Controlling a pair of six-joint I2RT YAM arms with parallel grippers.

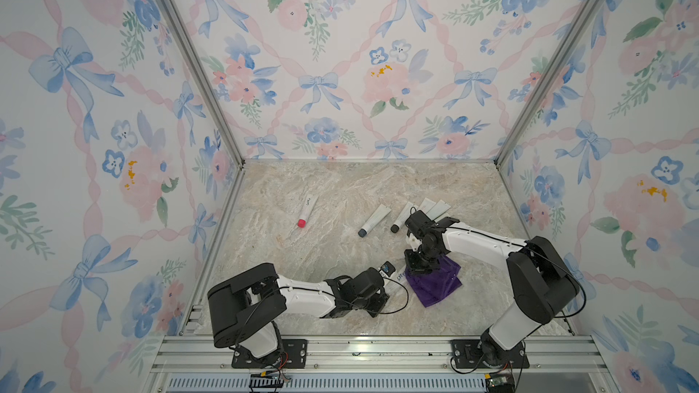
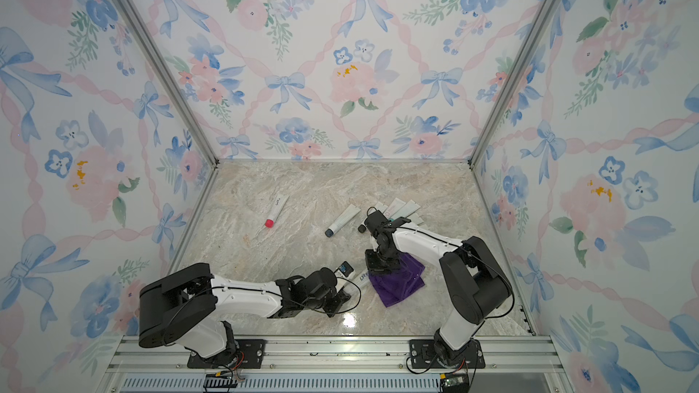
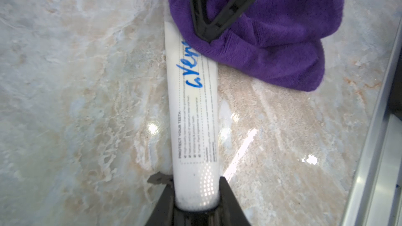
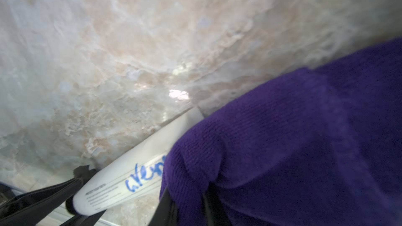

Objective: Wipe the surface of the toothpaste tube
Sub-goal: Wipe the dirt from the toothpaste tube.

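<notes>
L claw (image 3: 193, 180) clamped on tube (image 3: 192, 109) near cap end; R claw (image 3: 206, 36) part open on purple cloth (image 3: 272, 40), pressed onto tube's other end.

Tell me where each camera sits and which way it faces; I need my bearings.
Top views: above the base rail, looking down and forward at the marble tabletop; left arm and right arm show whole.
Left wrist: on the left arm, looking along the toothpaste tube; left gripper shut on its near end.
Right wrist: on the right arm, looking down over the purple cloth; right gripper part open on it.
Shared: both wrist views show the cloth partly covering the tube's blue handwriting.
</notes>
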